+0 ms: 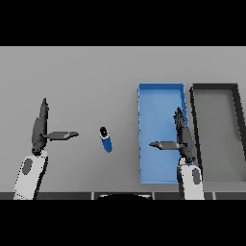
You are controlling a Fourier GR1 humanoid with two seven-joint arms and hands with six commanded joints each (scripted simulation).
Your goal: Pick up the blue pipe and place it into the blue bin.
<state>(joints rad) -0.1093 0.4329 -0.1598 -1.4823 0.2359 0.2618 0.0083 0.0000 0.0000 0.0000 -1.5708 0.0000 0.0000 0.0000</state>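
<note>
Both arms raised from the lower edge, hands open and holding nothing.

The left arm comes up at the left side of the view, its white and grey forearm leaning slightly to the right, ending in the dark left hand (40, 126). Its fingers stand straight and point up and away from the body, while the thumb sticks out sideways toward the middle. The right arm rises at the right side, its forearm nearly upright, ending in the dark right hand (183, 137). Those fingers are also straight and point up, leaning a little to the left, with the thumb stretched out sideways toward the middle. The two hands are well apart and at roughly the same height.
</note>
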